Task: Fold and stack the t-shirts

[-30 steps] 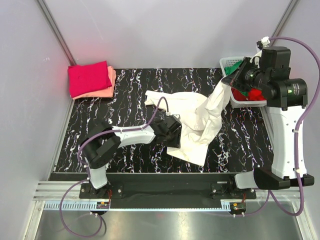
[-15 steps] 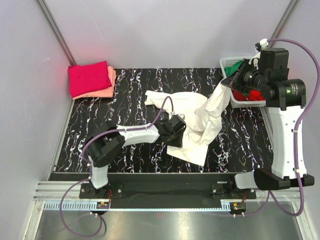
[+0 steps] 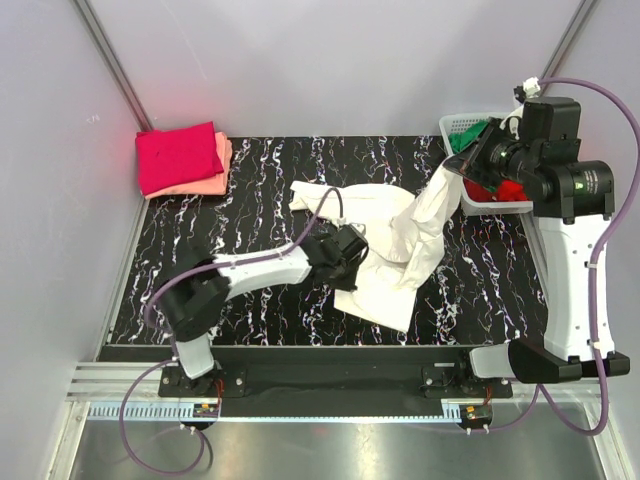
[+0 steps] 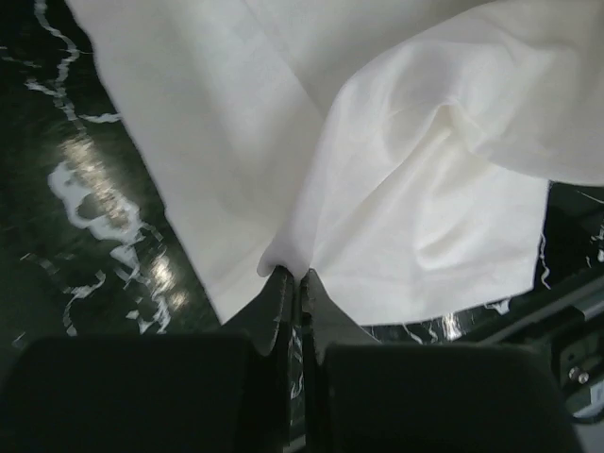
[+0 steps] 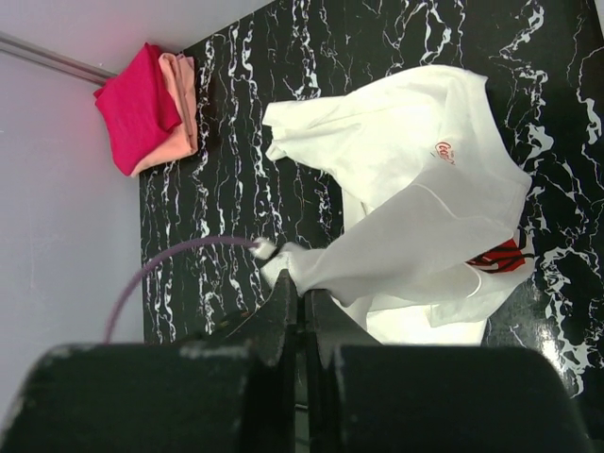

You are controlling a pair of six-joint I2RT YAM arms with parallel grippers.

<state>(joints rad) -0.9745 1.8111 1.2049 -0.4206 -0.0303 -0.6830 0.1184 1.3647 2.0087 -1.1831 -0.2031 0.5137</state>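
The white t-shirt (image 3: 395,235) is spread, crumpled and partly doubled over, on the middle of the black marbled table (image 3: 250,180), somewhat toward the right edge. One end is laid flat toward the far edge and another flap reaches toward the near edge. A band of its cloth is drawn up off the table toward the far right corner. There it is pinched between the closed fingers of the right tool (image 3: 455,165), which is held above the table just beside the white slatted basket (image 3: 458,125). In the right wrist view the cloth is seen gathered at the tips of that tool (image 5: 302,294), and part of a red print (image 5: 500,255) is shown at a fold of the shirt.

The left tool (image 3: 358,262) is set low at the shirt's left side, toward the near edge. In the left wrist view its fingers (image 4: 278,293) are closed together on a pinched fold of the white cloth.

A magenta t-shirt (image 3: 178,155) is stacked, folded, on a salmon-pink t-shirt (image 3: 210,184) at the far left corner. A red t-shirt (image 3: 513,188) and a green t-shirt (image 3: 466,137) are seen in the basket, partly hidden by the right arm.
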